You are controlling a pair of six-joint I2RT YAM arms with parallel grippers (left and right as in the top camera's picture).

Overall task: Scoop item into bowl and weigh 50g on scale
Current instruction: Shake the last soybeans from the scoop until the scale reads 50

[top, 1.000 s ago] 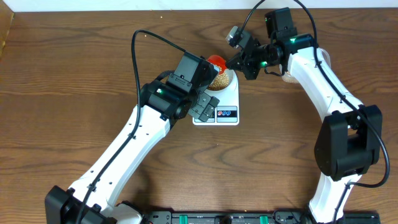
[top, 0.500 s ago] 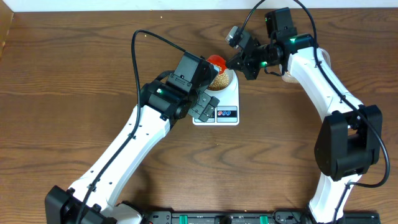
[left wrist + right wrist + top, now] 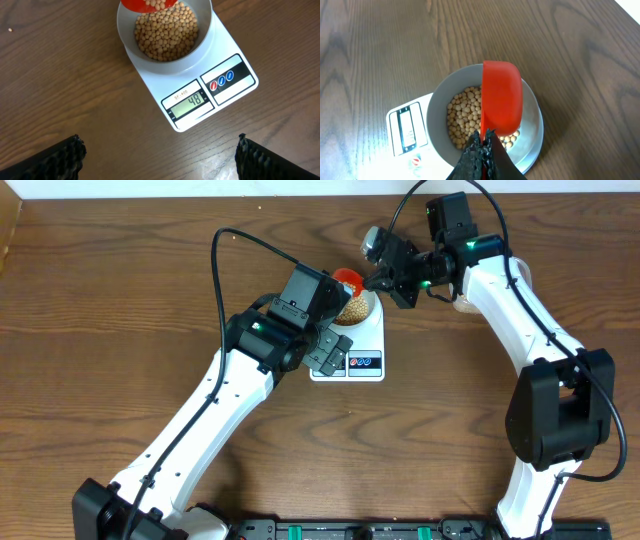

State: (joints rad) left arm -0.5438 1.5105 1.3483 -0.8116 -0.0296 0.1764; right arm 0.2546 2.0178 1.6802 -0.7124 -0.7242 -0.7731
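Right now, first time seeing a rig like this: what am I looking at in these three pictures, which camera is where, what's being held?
It is two robot arms at a wooden table. The wide picture comes from a fixed camera overhead: the left arm and right arm both reach toward the middle. The other two pictures come from cameras on the wrists, each looking down past its own tool.

On the table stands a white digital kitchen scale. On it is a pale grey bowl, partly filled with small tan beans. The display reads 48.

The right tool is shut on the handle of a red scoop, held tilted over the bowl. The left wrist view shows a few beans in it. The left tool is open, holds nothing and hovers above the scale.
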